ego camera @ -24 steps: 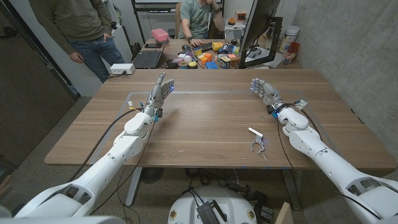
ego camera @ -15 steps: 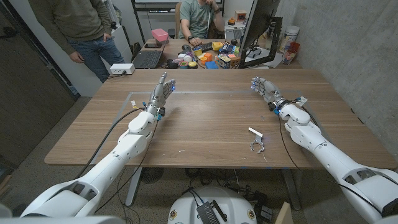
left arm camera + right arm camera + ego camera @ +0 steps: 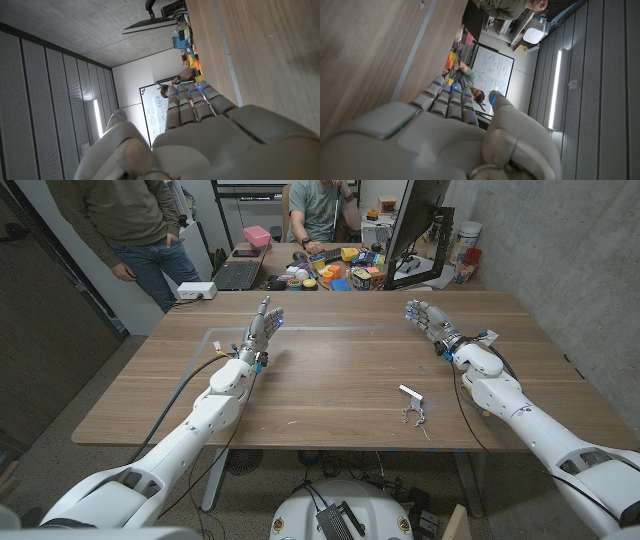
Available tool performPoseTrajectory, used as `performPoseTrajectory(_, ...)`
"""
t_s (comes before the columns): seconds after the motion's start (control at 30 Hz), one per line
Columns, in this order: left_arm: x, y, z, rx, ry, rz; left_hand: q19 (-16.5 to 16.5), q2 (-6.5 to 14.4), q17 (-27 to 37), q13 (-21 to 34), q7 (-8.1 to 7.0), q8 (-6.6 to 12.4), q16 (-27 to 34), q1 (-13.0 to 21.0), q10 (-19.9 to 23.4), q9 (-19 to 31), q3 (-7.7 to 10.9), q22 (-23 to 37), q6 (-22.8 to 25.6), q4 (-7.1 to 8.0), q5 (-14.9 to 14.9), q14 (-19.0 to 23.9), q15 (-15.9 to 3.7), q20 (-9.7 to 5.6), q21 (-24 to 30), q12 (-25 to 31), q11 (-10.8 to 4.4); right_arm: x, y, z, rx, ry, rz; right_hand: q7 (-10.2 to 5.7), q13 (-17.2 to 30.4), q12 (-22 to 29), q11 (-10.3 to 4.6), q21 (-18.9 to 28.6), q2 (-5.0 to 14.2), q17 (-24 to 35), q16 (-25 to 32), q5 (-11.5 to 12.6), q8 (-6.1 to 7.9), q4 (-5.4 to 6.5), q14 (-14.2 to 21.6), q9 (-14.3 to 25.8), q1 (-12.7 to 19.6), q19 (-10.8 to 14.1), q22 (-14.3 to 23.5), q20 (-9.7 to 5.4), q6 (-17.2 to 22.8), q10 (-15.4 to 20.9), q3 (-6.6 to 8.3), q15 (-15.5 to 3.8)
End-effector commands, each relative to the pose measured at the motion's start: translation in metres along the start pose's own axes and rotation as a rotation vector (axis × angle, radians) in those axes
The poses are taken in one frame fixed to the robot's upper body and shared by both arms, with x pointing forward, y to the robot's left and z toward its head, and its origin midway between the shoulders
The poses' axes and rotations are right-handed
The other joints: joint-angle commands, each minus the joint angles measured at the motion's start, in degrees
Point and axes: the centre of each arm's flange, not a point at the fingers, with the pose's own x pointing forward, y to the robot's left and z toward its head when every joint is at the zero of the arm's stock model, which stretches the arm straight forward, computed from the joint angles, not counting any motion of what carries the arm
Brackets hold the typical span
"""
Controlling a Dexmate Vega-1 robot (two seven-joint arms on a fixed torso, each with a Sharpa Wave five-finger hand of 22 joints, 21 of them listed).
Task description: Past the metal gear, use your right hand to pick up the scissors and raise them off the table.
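No bin or tray sits on the wooden table (image 3: 330, 380) — just a small metal piece (image 3: 410, 393) with a small white piece beside it, near the front edge, well apart from both hands. The right hand (image 3: 428, 319) stands over the far right of the table, fingers out and together, holding nothing; the left hand (image 3: 262, 327) is likewise extended and empty. Since the earlier frames the right hand has drifted slightly rightward — the small pieces lie unmoved.

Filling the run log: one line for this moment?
left hand: open, idle | right hand: open, far side | small metal items: untouched on table
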Motion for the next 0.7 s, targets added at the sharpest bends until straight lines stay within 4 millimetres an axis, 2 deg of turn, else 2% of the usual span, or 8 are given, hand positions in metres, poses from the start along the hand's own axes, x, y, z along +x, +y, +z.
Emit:
performPoseTrajectory(0.03, 0.004, -0.001, -0.001, -0.003, 0.002, -0.026, 0.3, 0.1, 0.1, 0.2, -0.03, 0.34, 0.2, 0.6, 0.6, 0.2, -0.04, 0.1, 0.6, -0.25, 0.2, 0.5, 0.24, -2.21, 0.2, 0.3, 0.02, -0.043, -0.006, 0.021, -0.101, -0.039, -0.004, -0.09, 0.2, 0.6, 0.06, 0.4, -0.56, 0.0, 0.4, 0.4, 0.45, -0.96, 1.1, 0.1, 0.7, 0.6, 0.1, 0.21, 1.0, 1.0, 0.29, -0.17)
performPoseTrajectory(0.23, 0.01, -0.002, -0.002, -0.005, 0.015, -0.054, 0.3, 0.2, 0.1, 0.2, -0.05, 0.36, 0.2, 0.6, 0.6, 0.2, -0.08, 0.1, 0.6, -0.25, 0.2, 0.5, 0.19, -2.21, 0.2, 0.3, 0.08, -0.075, -0.002, 0.035, -0.195, -0.057, 0.013, -0.41, 0.2, 0.8, -0.12, 0.8, -1.79, -0.4, 0.2, 0.9, 0.77, -3.22, 2.4, 0.1, 2.6, 1.9, 0.1, 0.53, 2.3, 1.9, 0.7, -0.56)
performPoseTrajectory(0.33, 0.012, -0.003, -0.003, -0.005, 0.018, -0.072, 0.3, 0.2, 0.1, 0.2, -0.06, 0.36, 0.2, 0.6, 0.6, 0.2, -0.1, 0.1, 0.6, -0.26, 0.2, 0.6, 0.19, -2.22, 0.2, 0.3, -0.04, -0.093, -0.001, 0.044, -0.282, -0.059, 0.011, 0.63, 0.3, 1.4, -0.18, 1.6, -3.48, -0.6, 0.2, 1.6, 1.51, -6.47, 5.0, 0.1, 5.2, 4.6, 0.0, 1.48, 5.6, 4.0, 1.11, -0.82)
performPoseTrajectory(0.4, 0.014, -0.003, -0.003, -0.008, 0.016, -0.078, 0.3, 0.2, 0.1, 0.2, -0.04, 0.36, 0.2, 0.6, 0.6, 0.2, -0.12, 0.1, 0.6, -0.26, 0.2, 0.5, 0.18, -2.19, 0.2, 0.3, 0.2, -0.107, 0.0, 0.052, -0.35, -0.064, -0.005, 0.64, 0.3, 1.8, -0.49, 2.4, -4.41, -0.6, 0.3, 2.1, 1.86, -8.23, 7.3, 0.1, 6.6, 7.5, 0.0, 3.08, 7.8, 5.8, 1.36, 0.03)
performPoseTrajectory(0.47, 0.016, -0.002, -0.003, -0.013, 0.017, -0.083, 0.3, 0.2, 0.1, 0.2, -0.05, 0.36, 0.2, 0.6, 0.6, 0.2, -0.12, 0.1, 0.6, -0.26, 0.2, 0.5, 0.2, -2.2, 0.2, 0.3, 0.15, -0.119, 0.001, 0.059, -0.419, -0.068, -0.016, 0.18, 0.4, 1.9, -1.2, 3.7, -5.55, -0.5, 0.1, 2.5, 1.96, -9.76, 9.2, 0.2, 8.0, 12.0, -0.1, 6.89, 10.0, 7.0, 1.54, 1.09)
performPoseTrajectory(0.5, 0.017, -0.002, -0.004, -0.014, 0.02, -0.089, 0.3, 0.2, 0.1, 0.2, -0.03, 0.36, 0.2, 0.6, 0.6, 0.2, -0.13, 0.1, 0.6, -0.26, 0.2, 0.5, 0.17, -2.18, 0.2, 0.3, 0.17, -0.13, 0.001, 0.066, -0.474, -0.073, -0.022, -0.2, 0.4, 2.0, -1.41, 3.9, -5.79, -0.5, 0.2, 2.7, 2.03, -9.97, 10.0, 0.2, 8.2, 13.1, -0.2, 7.99, 10.6, 7.3, 1.57, 1.4)
performPoseTrajectory(0.57, 0.018, -0.002, -0.005, -0.014, 0.021, -0.094, 0.3, 0.2, 0.1, 0.2, -0.05, 0.38, 0.2, 0.6, 0.6, 0.2, -0.15, 0.1, 0.7, -0.26, 0.2, 0.5, 0.17, -2.22, 0.2, 0.3, 0.06, -0.136, 0.001, 0.069, -0.496, -0.072, -0.031, -1.79, 0.5, 1.9, -1.57, 4.6, -6.65, -0.4, 0.0, 2.9, 1.91, -10.3, 11.1, 0.2, 8.5, 16.2, -0.3, 11.65, 11.7, 7.7, 1.48, 2.02)
performPoseTrajectory(0.7, 0.023, -0.005, -0.006, -0.015, 0.03, -0.119, 0.2, 0.2, 0.1, 0.2, -0.02, 0.43, 0.2, 0.6, 0.7, 0.2, -0.19, 0.1, 0.8, -0.27, 0.2, 0.5, 0.16, -1.9, 0.2, 0.4, -0.04, -0.158, -0.002, 0.078, -0.592, -0.07, -0.059, -5.23, 0.6, 1.9, -2.33, 5.1, -7.78, -0.4, 0.1, 3.2, 1.48, -10.44, 13.0, 0.3, 8.7, 19.3, -0.4, 13.38, 12.1, 8.1, 1.27, 3.07)
